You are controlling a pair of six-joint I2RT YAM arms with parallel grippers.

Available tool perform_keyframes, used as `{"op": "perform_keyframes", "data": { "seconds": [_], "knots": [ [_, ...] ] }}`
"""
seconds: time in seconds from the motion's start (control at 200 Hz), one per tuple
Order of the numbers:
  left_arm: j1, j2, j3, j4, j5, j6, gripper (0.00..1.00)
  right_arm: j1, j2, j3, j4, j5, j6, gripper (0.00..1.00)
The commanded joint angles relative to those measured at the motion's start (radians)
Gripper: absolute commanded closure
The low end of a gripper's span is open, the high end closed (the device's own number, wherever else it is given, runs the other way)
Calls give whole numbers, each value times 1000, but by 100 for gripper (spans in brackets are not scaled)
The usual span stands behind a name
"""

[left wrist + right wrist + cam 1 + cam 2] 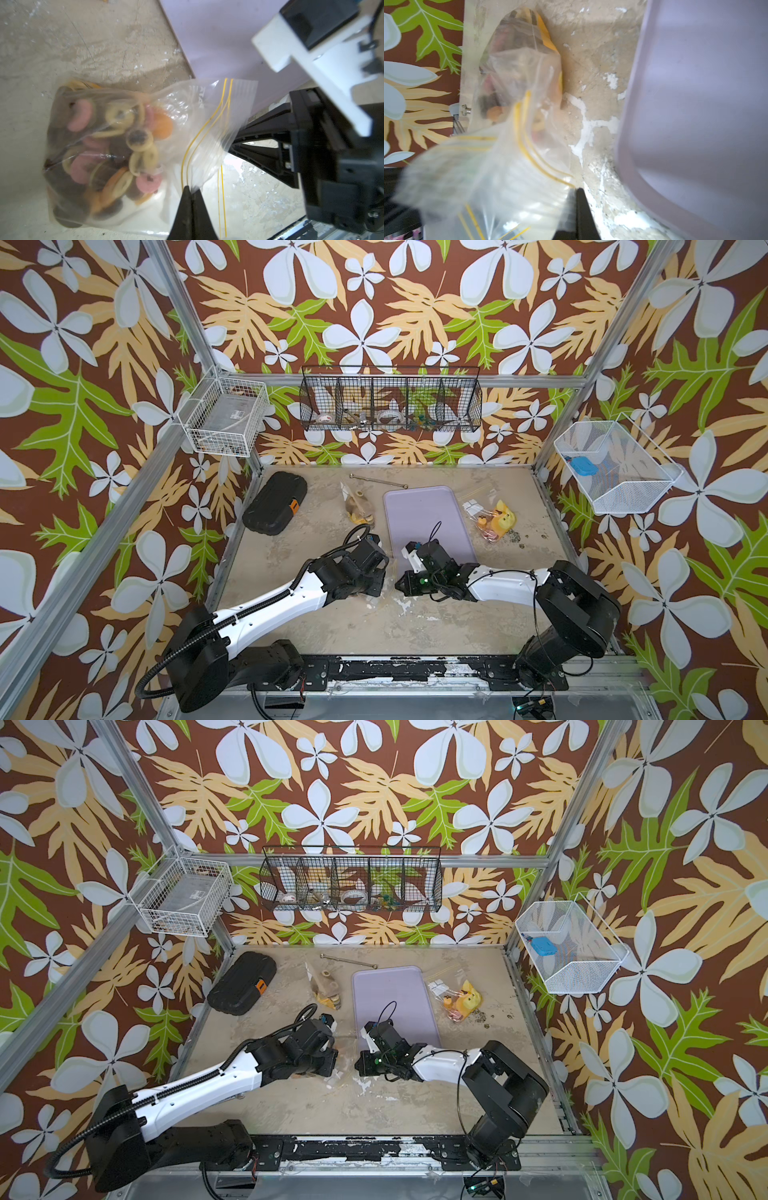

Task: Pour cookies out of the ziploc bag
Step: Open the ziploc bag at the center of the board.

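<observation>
A clear ziploc bag [207,116] with yellow zip lines lies on the table beside the lavender tray [424,510]. Its body rests on the surface and its mouth end is raised. Inside are the cookies [108,145]: pink, tan, orange and dark brown rounds, some ring-shaped. My left gripper [192,188] is shut on the bag's rim at the zip lines. Facing it, my right gripper [576,190] is shut on the rim's other side. In both top views the two grippers meet near the tray's near left corner, and the wrists hide most of the bag.
A black case [275,502] lies at the back left. A second bag of items [357,506] is left of the tray, and a bag with yellow toys [496,518] is to its right. A metal rod [376,480] lies at the back. Wire baskets hang on the walls.
</observation>
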Motion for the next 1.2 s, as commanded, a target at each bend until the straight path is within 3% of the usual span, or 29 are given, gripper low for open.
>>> {"op": "perform_keyframes", "data": {
  "seconds": [0.0, 0.19, 0.295, 0.33, 0.37, 0.425, 0.45, 0.465, 0.656, 0.771, 1.026, 1.196],
  "knots": [
    [-1, -7, 52, -61, -31, 4, 100, 1, -15, 17, -100, 91, -60, 100],
    [-1, -6, 120, -116, -57, 27, 100, -8, -42, 50, -192, 181, -116, 100],
    [-1, -4, 153, -139, -70, 51, 100, -30, -61, 59, -208, 165, -141, 99],
    [-1, -4, 161, -144, -69, 57, 100, -36, -79, 56, -194, 140, -145, 81],
    [-1, -1, 172, -151, -72, 62, 100, -41, -104, 51, -174, 115, -142, 49],
    [-1, 2, 183, -158, -72, 66, 100, -42, -133, 56, -156, 100, -133, 25],
    [0, 4, 186, -160, -73, 66, 100, -42, -140, 66, -150, 93, -133, 4],
    [-1, 4, 188, -162, -75, 66, 100, -42, -140, 73, -148, 87, -134, 0],
    [0, -10, 197, -164, -86, 65, 100, -40, -30, 187, -185, 63, -147, 0],
    [0, -11, 212, -181, -126, 69, 100, -39, 10, 211, -252, 146, -173, 0],
    [59, -29, 203, -179, -117, 100, 100, -131, -104, 51, -239, 224, -275, 0],
    [80, -21, 188, -160, -106, 114, 100, -134, -218, 77, -302, 221, -377, 0]
  ]
}}
